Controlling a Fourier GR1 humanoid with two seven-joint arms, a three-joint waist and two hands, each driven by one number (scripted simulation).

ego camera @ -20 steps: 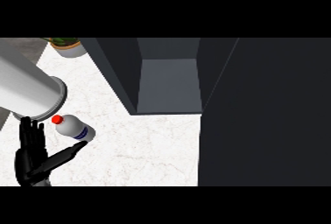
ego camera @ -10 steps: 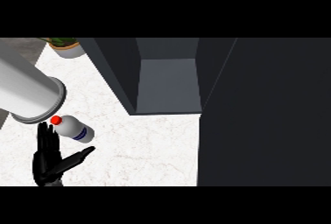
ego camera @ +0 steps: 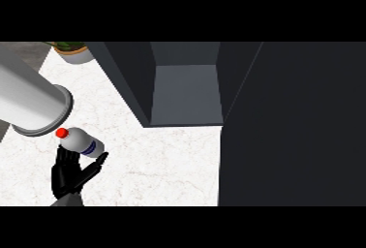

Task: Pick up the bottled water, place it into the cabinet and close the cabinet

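Presently, one white marble-patterned counter top (ego camera: 164,164) is carrying every item listed here.

Surroundings: one large grey cylinder (ego camera: 32,104) is slanting in from the left edge, its rimmed end hanging just above and left of the bottle's cap. One potted green plant in a pale pot (ego camera: 73,51) is standing at the far left corner, well apart from the rest. One broad dark door panel (ego camera: 293,126) is filling the right side, swung open and covering the counter there.

Container: one dark grey cabinet (ego camera: 186,92) is standing open at top centre, showing a lighter grey floor inside. Nothing is showing within it.

Task item: one white plastic water bottle with a red cap and a blue label band (ego camera: 81,143) is standing upright at lower left, cap pointing up, outside the cabinet and well apart from its opening.

Hands: one black hand (ego camera: 70,175), the left, is rising from the lower edge directly beneath the bottle. Its fingers (ego camera: 64,160) are bent and closing in under the bottle's body, with the thumb (ego camera: 97,163) angling out to the right; they are starting to curl round the bottle. The right hand is showing nowhere.
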